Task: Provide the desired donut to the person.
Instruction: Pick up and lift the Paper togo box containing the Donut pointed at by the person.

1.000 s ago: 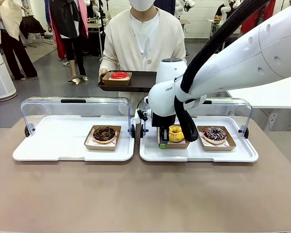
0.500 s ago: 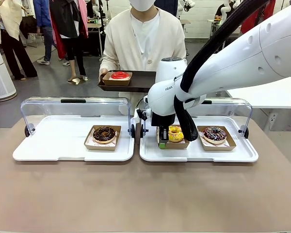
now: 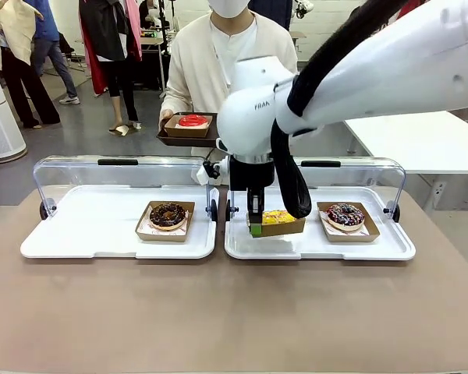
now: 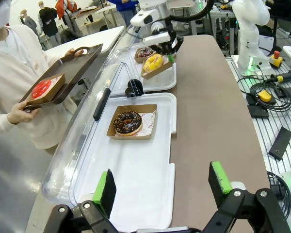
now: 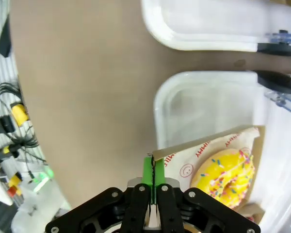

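Donut (image 3: 278,217) and box (image 3: 285,228) hang aloft, your right gripper (image 3: 255,227) pinching the rim; left gripper (image 4: 162,183) gapes. Next, carry it level to the person's tray (image 3: 171,141).

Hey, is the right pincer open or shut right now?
Shut. In the right wrist view the right pincer has its green pads pressed together on the edge of the yellow donut's box.

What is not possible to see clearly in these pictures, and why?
- Front view: the right arm hides the right end of the person's brown tray.
- Right wrist view: the jaws cover the gripped edge of the yellow donut's box.
- Left wrist view: print beside the chocolate donut is too small to read.
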Controlling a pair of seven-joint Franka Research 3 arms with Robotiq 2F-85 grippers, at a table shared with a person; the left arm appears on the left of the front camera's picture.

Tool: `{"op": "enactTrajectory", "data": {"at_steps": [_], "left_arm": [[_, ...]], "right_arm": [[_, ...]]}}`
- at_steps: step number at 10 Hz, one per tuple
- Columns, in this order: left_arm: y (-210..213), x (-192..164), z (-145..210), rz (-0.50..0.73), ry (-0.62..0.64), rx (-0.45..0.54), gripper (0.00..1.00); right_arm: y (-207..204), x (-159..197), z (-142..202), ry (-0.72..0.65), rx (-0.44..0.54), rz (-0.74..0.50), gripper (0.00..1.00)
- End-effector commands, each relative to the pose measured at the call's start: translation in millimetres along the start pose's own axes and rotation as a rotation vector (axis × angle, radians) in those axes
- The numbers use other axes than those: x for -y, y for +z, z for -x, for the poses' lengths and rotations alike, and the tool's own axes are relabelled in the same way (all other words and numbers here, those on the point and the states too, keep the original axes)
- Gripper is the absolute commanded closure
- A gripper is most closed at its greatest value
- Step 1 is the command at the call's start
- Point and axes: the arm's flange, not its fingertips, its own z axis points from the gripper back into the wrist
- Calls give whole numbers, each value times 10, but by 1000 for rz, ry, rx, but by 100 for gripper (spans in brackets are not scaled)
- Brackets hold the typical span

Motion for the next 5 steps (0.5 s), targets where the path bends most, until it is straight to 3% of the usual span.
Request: {"op": "enactTrajectory", "data": {"at_steps": [1,5], "left_arm": [[6,4,-3,-15,-6,-3,0],[6,4,-3,-15,-6,-3,0]], "right_arm": [[217,-315,-8,-33,-8,18,100],[1005,-1041,-53,-67,-28,174,100]]}}
